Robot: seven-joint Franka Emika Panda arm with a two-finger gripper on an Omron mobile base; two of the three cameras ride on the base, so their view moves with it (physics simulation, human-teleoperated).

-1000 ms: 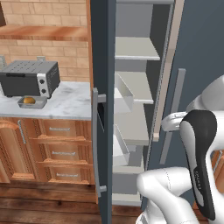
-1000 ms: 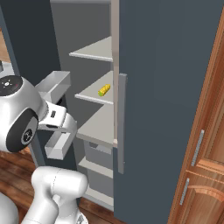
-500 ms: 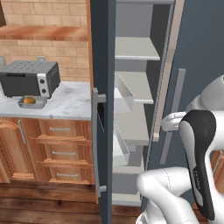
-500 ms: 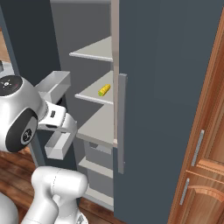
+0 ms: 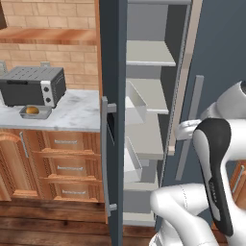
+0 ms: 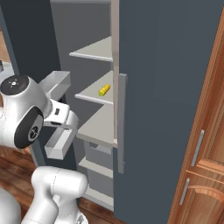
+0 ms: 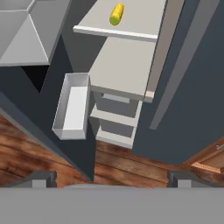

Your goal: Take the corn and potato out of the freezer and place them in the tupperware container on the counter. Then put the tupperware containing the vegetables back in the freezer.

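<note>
**Potato in the tray, corn on its shelf, fingers wide and empty**

Far left in the left base view, the tupperware container [image 5: 35, 113] sits on the marbled tabletop [image 5: 72, 115], just in front of the toaster oven [image 5: 32, 85], and a rounded golden-brown lump that looks like the potato [image 5: 32, 110] lies in it. The tray seems light and stiff; its flared rim is probably the best place to pinch.

Further right stands the freezer [image 5: 113, 72], door swung open, a white door bin [image 7: 73, 106] hanging on it. The corn [image 6: 104, 90] lies on a pale middle shelf [image 7: 131, 19], well apart from the fingers [image 7: 42, 178], which stand wide and hold nothing. The cob looks small, firm and knobbly, likely to roll; I would close across its middle, squarely over its short width.
</note>
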